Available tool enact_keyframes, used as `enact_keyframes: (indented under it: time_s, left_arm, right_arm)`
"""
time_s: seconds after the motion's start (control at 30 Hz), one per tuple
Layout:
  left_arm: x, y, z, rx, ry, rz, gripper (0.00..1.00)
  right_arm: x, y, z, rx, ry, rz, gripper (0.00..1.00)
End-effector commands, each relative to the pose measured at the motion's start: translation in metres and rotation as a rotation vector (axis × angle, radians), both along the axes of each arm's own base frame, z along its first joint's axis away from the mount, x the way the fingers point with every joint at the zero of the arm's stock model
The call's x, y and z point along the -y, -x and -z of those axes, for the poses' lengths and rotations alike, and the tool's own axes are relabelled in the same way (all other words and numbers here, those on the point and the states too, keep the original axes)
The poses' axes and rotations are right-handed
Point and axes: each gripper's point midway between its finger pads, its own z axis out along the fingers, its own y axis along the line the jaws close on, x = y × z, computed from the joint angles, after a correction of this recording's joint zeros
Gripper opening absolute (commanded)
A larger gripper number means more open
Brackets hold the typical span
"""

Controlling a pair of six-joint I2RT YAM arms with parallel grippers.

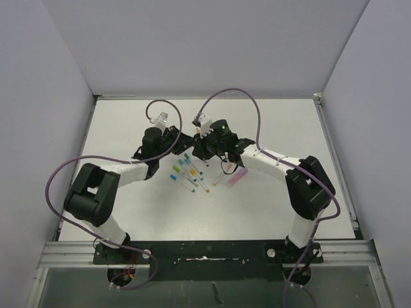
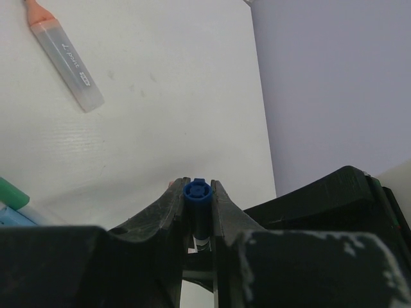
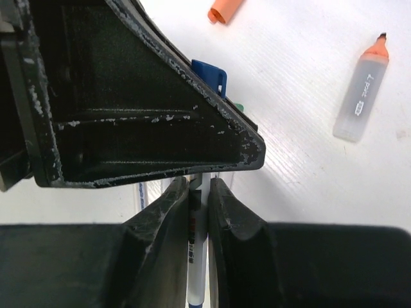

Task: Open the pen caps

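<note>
As seen in the top view, both arms reach in to the frame centre. The left end effector (image 1: 185,137) and the right end effector (image 1: 196,145) are nose to nose over the white surface (image 1: 289,128). Just below them lies a loose cluster of thin white pens (image 1: 190,176), and the coloured pen caps (image 1: 182,164) sit on their ends. A pinkish highlighter (image 1: 237,177) lies right of the cluster, apart from it. Finger state is too small to tell from here.

Left wrist view: the left end effector's fingers (image 2: 168,208) are pressed together on a blue cap (image 2: 196,192). The cap is at bottom centre, seen end-on and pinched from both sides. The highlighter is at upper left, lying flat on the surface, with a clear barrel and a bare orange tip. A green piece (image 2: 9,191) pokes in at the left edge; can't tell what it is.

Right wrist view: the right end effector's fingers (image 3: 225,215) pinch a white pen barrel (image 3: 196,237) at bottom centre, and the barrel runs up between them. The left end effector's black body fills the upper left. The blue cap shows past its edge at upper centre, clip visible, in line with the barrel. An orange cap (image 3: 226,9) lies loose at the top edge. The uncapped highlighter is at upper right, well apart from both end effectors.
</note>
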Motion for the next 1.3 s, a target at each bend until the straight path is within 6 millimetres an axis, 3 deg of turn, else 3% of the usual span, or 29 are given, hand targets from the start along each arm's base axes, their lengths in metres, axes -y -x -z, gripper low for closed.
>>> enact_keyframes:
  time_s: [0.0,0.13,0.33,0.47,0.6,0.77,0.87,1.03,1.27]
  left_arm:
    - [-0.068,-0.052,-0.033,0.109,-0.068,-0.193,0.00]
    - [-0.104,-0.074,-0.029,0.099,-0.102,-0.269,0.00]
    - [-0.126,-0.084,-0.016,0.071,-0.112,-0.313,0.00]
    - [-0.130,-0.078,0.004,0.009,-0.144,-0.308,0.00]
    - [-0.137,-0.067,0.039,-0.092,-0.172,-0.291,0.00]
    - [-0.154,-0.058,0.074,-0.185,-0.181,-0.297,0.00]
    - [-0.163,-0.059,0.086,-0.213,-0.195,-0.306,0.07]
    - [-0.170,-0.061,0.100,-0.249,-0.207,-0.313,0.14]
    - [-0.176,-0.056,0.115,-0.293,-0.210,-0.322,0.26]
  right_arm:
    - [0.018,0.007,-0.013,-0.001,-0.004,0.006,0.00]
    - [0.033,0.016,-0.010,-0.014,0.005,0.017,0.00]
    - [0.046,0.008,-0.010,-0.013,0.015,0.044,0.00]
    - [0.060,-0.020,-0.014,0.019,0.023,0.118,0.00]
    - [0.073,-0.061,-0.018,0.069,0.054,0.188,0.00]
    - [0.079,-0.103,-0.006,0.102,0.107,0.234,0.00]
    - [0.079,-0.121,0.005,0.114,0.131,0.247,0.00]
    - [0.075,-0.142,0.023,0.107,0.135,0.254,0.00]
    - [0.074,-0.157,0.046,0.076,0.149,0.256,0.00]
